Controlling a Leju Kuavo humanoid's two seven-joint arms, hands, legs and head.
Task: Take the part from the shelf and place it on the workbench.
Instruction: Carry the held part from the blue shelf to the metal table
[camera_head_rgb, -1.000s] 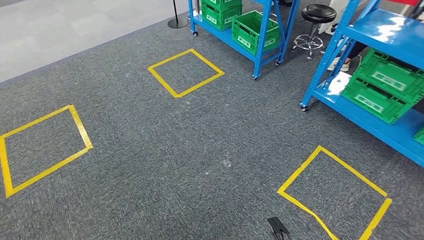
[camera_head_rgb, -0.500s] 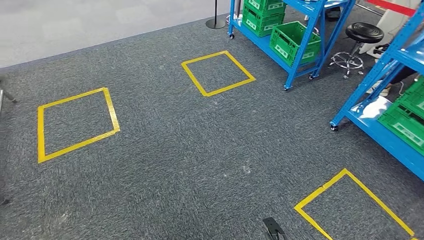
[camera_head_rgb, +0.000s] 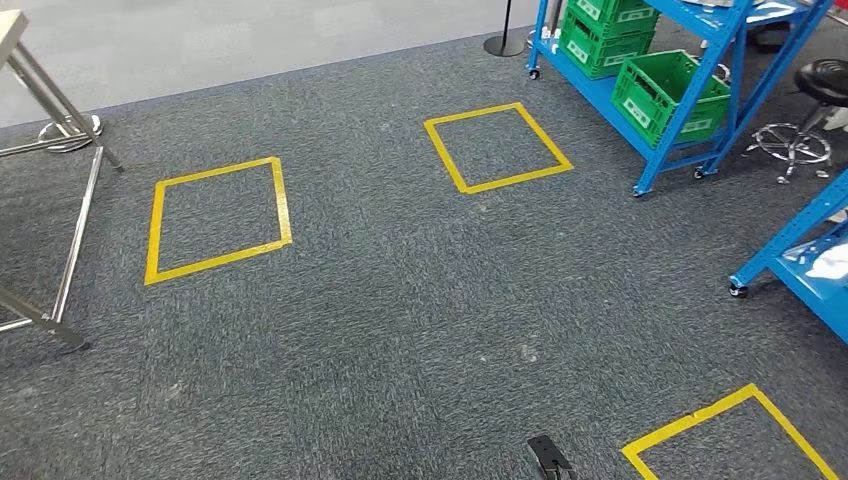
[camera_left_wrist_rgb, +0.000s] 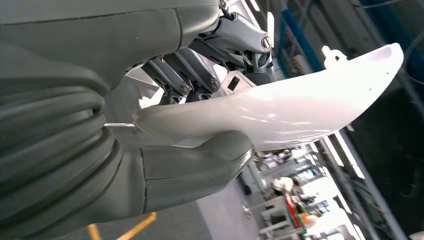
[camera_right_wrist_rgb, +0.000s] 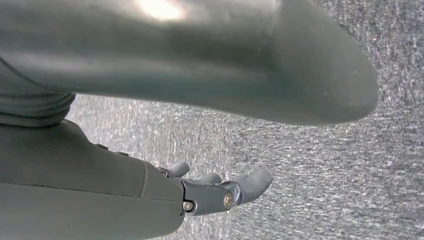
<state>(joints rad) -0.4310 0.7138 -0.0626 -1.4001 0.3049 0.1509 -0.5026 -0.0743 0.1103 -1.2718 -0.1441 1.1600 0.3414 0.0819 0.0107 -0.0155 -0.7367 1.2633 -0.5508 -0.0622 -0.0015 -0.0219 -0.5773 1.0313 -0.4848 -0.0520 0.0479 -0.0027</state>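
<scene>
Our left hand is gripping the part, a curved white glossy shell, with the thumb pressing under it and the darker fingers lying over it. Our right hand is hanging over the carpet with its fingers loosely apart, holding nothing. We are looking down at a grey carpet where three yellow tape squares are lying well apart. A blue shelf is standing at the far right, carrying green crates. Metal table legs are showing at the left edge, and a black stool is standing beside the shelf.
</scene>
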